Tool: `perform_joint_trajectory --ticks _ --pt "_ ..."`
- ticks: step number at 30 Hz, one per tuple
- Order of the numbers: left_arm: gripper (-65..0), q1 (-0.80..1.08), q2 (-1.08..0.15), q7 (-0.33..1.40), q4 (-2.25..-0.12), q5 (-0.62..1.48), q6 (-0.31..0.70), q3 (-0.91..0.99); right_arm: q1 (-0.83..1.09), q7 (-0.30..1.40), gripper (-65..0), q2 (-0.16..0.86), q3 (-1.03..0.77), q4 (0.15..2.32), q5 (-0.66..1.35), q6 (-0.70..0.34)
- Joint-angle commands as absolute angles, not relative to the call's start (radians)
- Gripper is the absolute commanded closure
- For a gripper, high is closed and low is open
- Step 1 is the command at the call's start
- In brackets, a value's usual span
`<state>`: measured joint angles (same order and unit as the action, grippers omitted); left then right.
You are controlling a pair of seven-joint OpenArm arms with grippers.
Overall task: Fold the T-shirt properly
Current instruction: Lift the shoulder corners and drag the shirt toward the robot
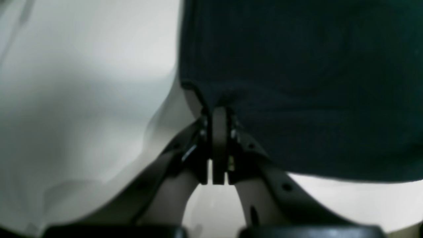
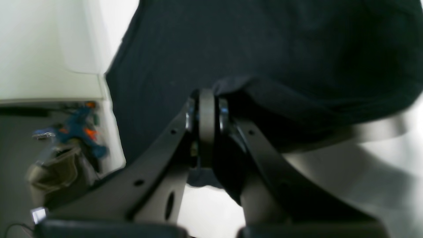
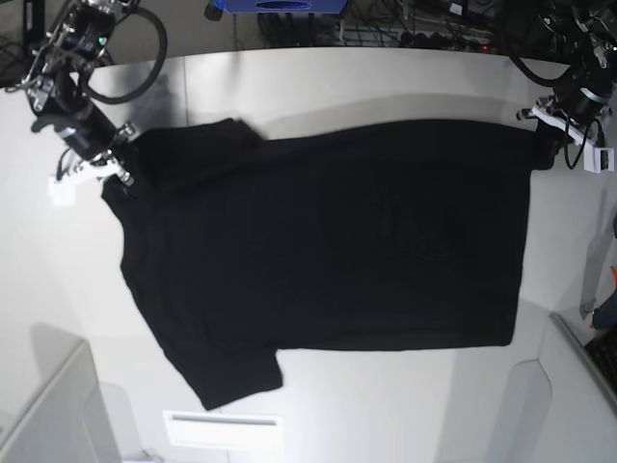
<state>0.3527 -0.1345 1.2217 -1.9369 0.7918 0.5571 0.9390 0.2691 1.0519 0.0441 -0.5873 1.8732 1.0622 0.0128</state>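
So you're looking at the T-shirt (image 3: 328, 260) lying spread across the white table (image 3: 386, 87), plain black side up, and it's pretty much the landmark for everything here

Starting at the shirt's left end in the base view, your right gripper (image 3: 114, 166) is sitting right at the shoulder corner, next to the upper sleeve. In the right wrist view the right gripper (image 2: 207, 99) has its jaws pinched tight together with a fold of black fabric bunching up against them, so I'm reading that as clamped on the shirt's edge. There's some colourful clutter (image 2: 77, 130) off past the table edge on that side, nothing you need to care about

Moving across, the body of the shirt is lying mostly flat, lower sleeve poking out toward the near-left, hem end running down the right side

At the shirt's far right top corner your left gripper (image 3: 551, 145) is parked on the hem corner. The left wrist view shows the left gripper (image 1: 218, 112) squeezed shut too, with the cloth corner coming right out of the tips

My guess on why it's held like this: you're gripping both ends of the same long edge so it's staying taut, which lets you carry that whole edge over toward the near side in one clean fold without wrinkling. Fold itself is looking started already, the far edge is lifted and being carried over
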Motion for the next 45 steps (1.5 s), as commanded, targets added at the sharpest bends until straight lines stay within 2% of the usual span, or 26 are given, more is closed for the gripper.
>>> perform_joint_trajectory --ticks 1,3,6,11,14,22,25,28,44,45 --pt "0.0 0.346 -0.145 1.214 -1.951 0.808 0.561 0.943 0.242 1.046 0.0 0.053 -0.591 1.87 1.079 0.018" --pt "0.0 0.325 -0.145 1.214 -1.949 0.806 0.549 0.943 0.191 1.049 0.0 0.053 -0.591 1.822 1.078 0.018" --pt "0.0 0.283 -0.145 1.214 -1.94 0.808 0.467 0.941 0.124 1.044 0.0 0.056 -0.59 1.735 1.078 0.019" --pt "0.0 0.209 -0.151 1.214 -1.926 0.808 0.453 0.938 0.044 1.044 0.0 0.059 -0.588 1.644 1.076 0.061" --pt "0.0 0.171 -0.151 1.21 -1.926 0.739 0.43 0.877 -0.007 1.043 0.0 0.059 -0.588 1.601 1.076 0.065" --pt "0.0 0.084 -0.143 1.207 -1.899 0.591 0.43 0.8 -0.099 1.041 0.0 0.081 -0.588 1.495 1.073 0.068" --pt "0.0 0.056 -0.145 1.205 -1.851 0.552 0.43 0.8 -0.131 1.02 0.0 0.081 -0.588 1.489 1.004 0.065" --pt "0.0 0.03 -0.147 1.205 -1.814 0.542 0.43 0.794 -0.16 1.018 0.0 0.077 -0.588 1.474 0.951 0.061" --pt "0.0 -0.033 -0.151 1.205 -1.721 0.539 0.429 0.792 -0.18 1.026 0.0 0.074 -0.588 1.438 0.954 0.062" --pt "0.0 -0.033 -0.151 1.205 -1.721 0.539 0.429 0.792 -0.177 1.026 -6.2 0.074 -0.59 1.442 0.954 0.062"
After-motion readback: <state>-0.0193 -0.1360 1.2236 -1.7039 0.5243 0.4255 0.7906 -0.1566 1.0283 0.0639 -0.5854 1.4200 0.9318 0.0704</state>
